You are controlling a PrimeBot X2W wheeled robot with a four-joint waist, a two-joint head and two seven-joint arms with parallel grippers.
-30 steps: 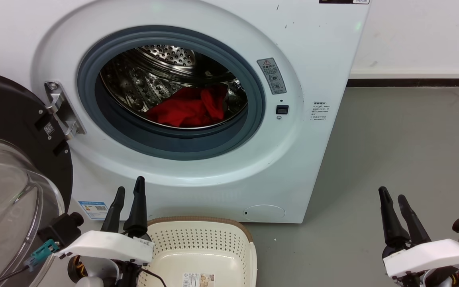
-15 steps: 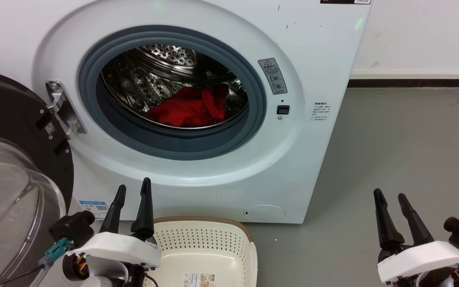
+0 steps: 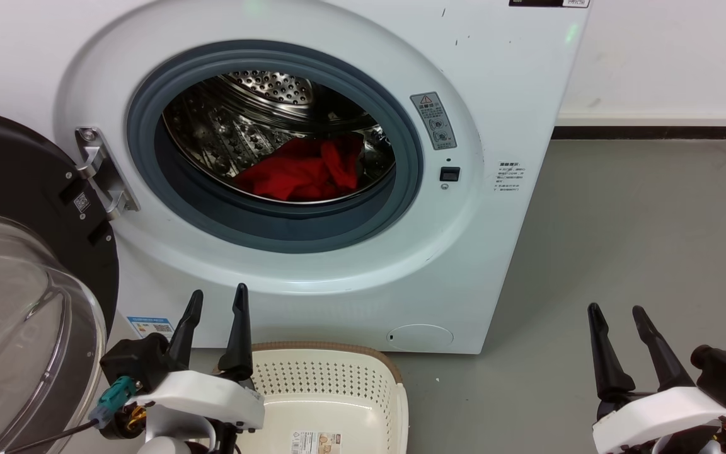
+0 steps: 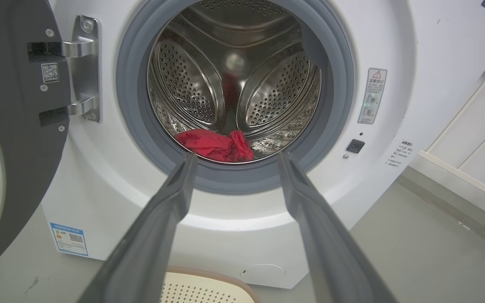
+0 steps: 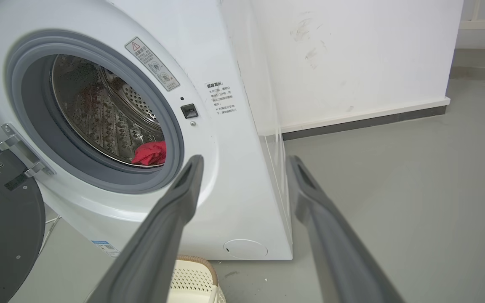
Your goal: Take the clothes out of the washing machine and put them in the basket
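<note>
The red clothes (image 3: 303,170) lie crumpled at the bottom of the steel drum of the white washing machine (image 3: 312,277), whose door (image 3: 16,189) hangs open to the left. The clothes (image 4: 217,145) show past my left fingers, and a red corner of the clothes (image 5: 150,153) peeks over the porthole rim. The cream basket (image 3: 331,378) sits on the floor in front of the machine. My left gripper (image 3: 217,299) is open, below the porthole and just left of the basket. My right gripper (image 3: 616,309) is open over bare floor, right of the machine. Both are empty.
The black-framed glass door (image 4: 11,105) stands out at the left, close to my left arm. Grey floor (image 3: 640,221) stretches to the right of the machine up to a white wall with a dark skirting (image 3: 653,131). White railings (image 4: 474,139) stand at the far right.
My left gripper has shifted right and slightly down, and it has turned a little. The right gripper has drifted slightly left. The clothes have not moved.
</note>
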